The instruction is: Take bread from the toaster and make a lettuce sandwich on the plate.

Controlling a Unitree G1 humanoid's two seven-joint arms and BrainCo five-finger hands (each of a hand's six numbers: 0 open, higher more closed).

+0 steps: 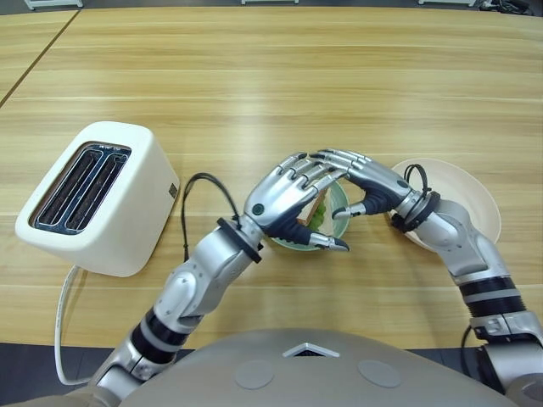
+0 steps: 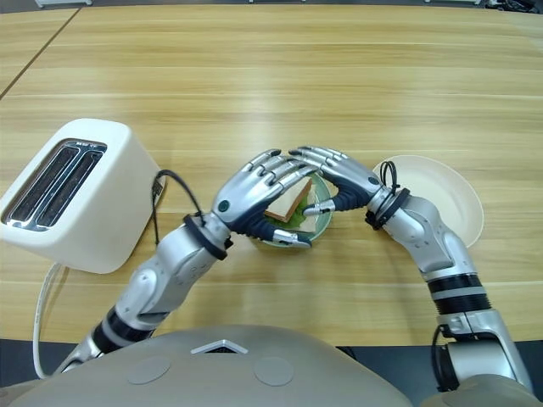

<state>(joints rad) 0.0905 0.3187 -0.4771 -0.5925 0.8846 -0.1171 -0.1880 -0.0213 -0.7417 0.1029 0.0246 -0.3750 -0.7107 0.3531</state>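
- The bread slice, as I judge it, already lies on the lettuce [image 1: 317, 217] on the plate [image 2: 325, 222], in the middle of the frame, a little low.
- The left hand [image 1: 284, 199] covers the slice from the left. Its fingers [image 1: 310, 170] lie close together and curve over the upper face, with the thumb below, near the lower rim of the plate. It is open and does not clamp the slice.
- The right hand [image 1: 373, 185] comes from the right with its fingers [image 1: 339, 158] stretched, their tips meeting those of the left hand. Its thumb points toward the slice, and it seems to hold nothing.
- The slice lies nearly flat, with the green leaf just under its lower edge.
- Next, I would draw the left hand away slowly, so that the bread does not slide off the leaf.
- The right hand can serve as a stop at the right edge of the slice. It should press only lightly, because the plate could shift on the smooth table.
- The white bowl [image 1: 462, 199] sits under the right wrist at the right of the frame, so that arm should lift up before it draws back.
- The toaster [image 1: 93, 195], at the left, shows dark slots with no bread rising from them.
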